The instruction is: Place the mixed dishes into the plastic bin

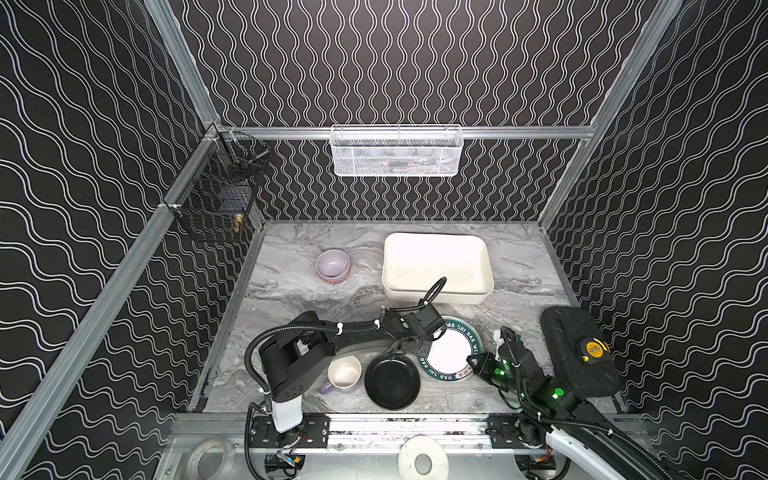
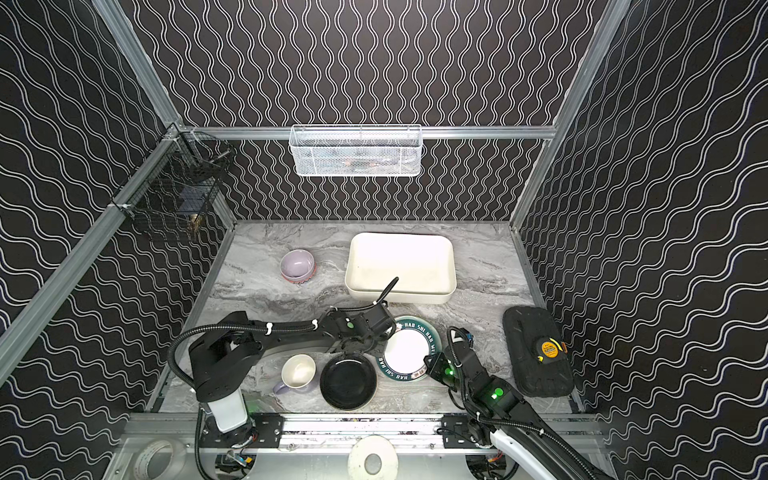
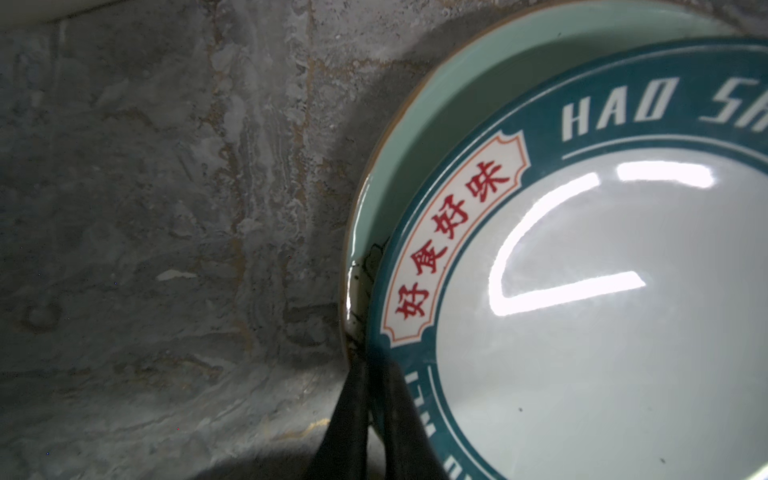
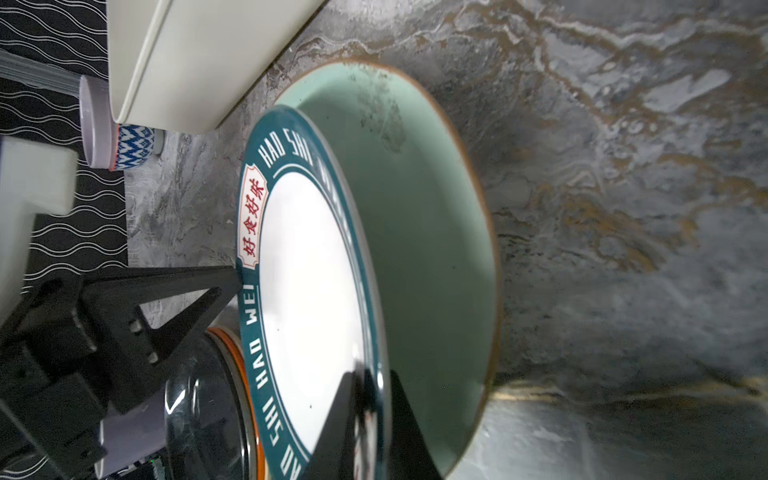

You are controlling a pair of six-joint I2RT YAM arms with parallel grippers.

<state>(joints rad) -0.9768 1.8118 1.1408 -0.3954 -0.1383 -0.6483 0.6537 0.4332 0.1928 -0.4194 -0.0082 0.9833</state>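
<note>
The left arm (image 1: 365,349) stretches sideways from its base at the near edge, elbow folded, forearm level over the surface (image 1: 316,291), wrist tipped down. The left jaws are pressed onto the rim of the white green-rimmed plate (image 1: 451,351), with dark fingers (image 3: 345,424) on either face of that rim. The right arm (image 1: 540,384) comes in low from the near right corner, angled inward. The right jaws pinch the opposite rim of the same plate.

The plate spans the gap between the two sets of jaws, above a mint plate (image 4: 428,249); I cannot tell whether the two touch. The bin (image 1: 432,257) stands beyond both jaws, apart from the held plate. A black plate (image 1: 392,382) lies just beside the left jaws, and a mug (image 1: 344,374) sits past it. Stacked bowls (image 1: 332,266) sit well away.
</note>
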